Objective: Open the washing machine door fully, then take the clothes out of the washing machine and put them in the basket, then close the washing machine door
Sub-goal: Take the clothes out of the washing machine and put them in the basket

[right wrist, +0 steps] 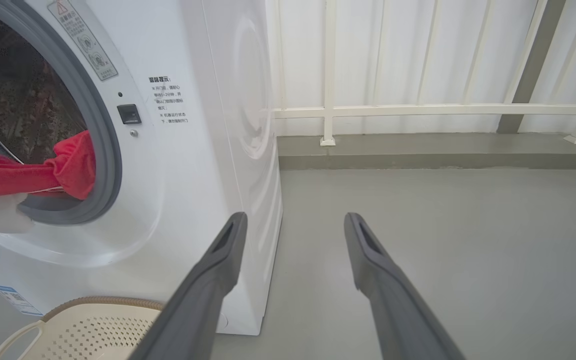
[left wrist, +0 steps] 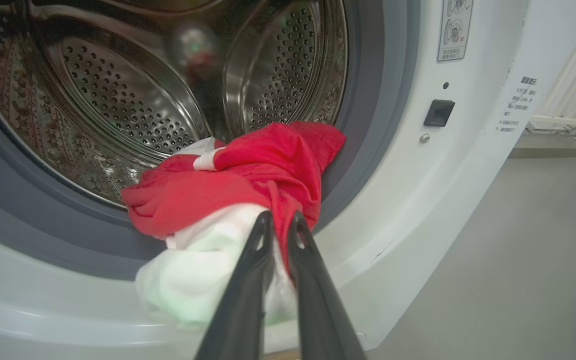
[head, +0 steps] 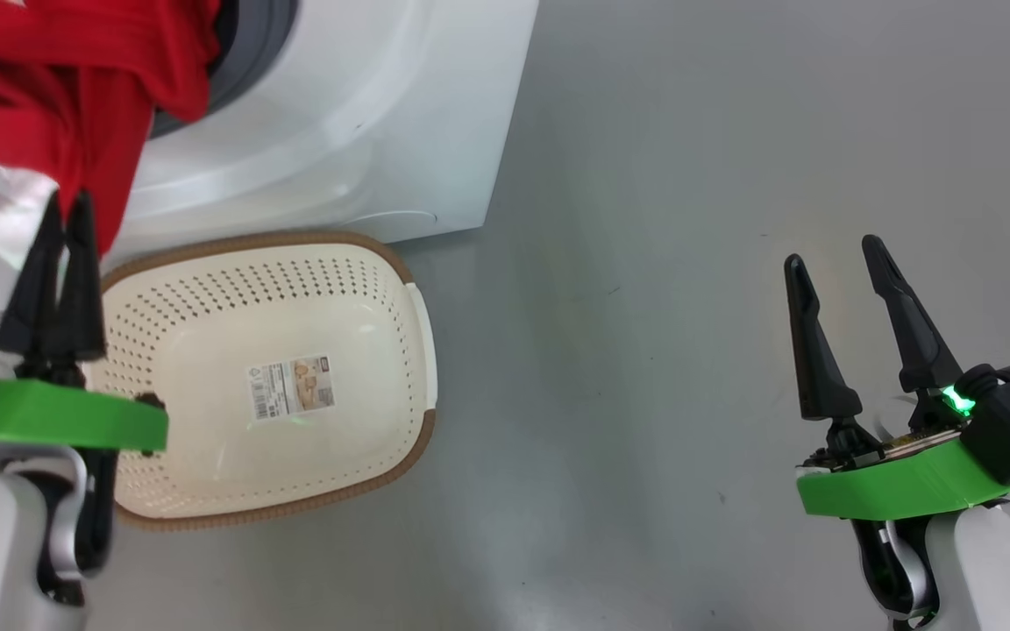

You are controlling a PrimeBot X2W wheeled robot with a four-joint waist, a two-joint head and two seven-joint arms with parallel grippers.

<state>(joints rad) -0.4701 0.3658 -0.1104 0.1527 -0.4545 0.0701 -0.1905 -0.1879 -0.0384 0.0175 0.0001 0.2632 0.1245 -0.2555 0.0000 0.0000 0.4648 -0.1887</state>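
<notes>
The clothes (left wrist: 248, 170), red fabric with white parts, hang out over the grey gasket at the mouth of the white washing machine (left wrist: 418, 200). My left gripper (left wrist: 282, 217) is shut on a fold of red and white fabric at the lower edge of the bundle. In the head view the clothes (head: 75, 79) trail from the washing machine (head: 365, 114) down to my left gripper (head: 67, 206), just above the left rim of the cream basket (head: 382, 280). My right gripper (head: 834, 250) stands open over bare floor, far to the right. The washing machine door is out of view.
The basket (right wrist: 93, 325) sits on the floor right in front of the washing machine (right wrist: 203, 175). Grey floor (head: 645, 394) spreads to the right. A white railing (right wrist: 418, 110) on a low step runs behind the machine's right side.
</notes>
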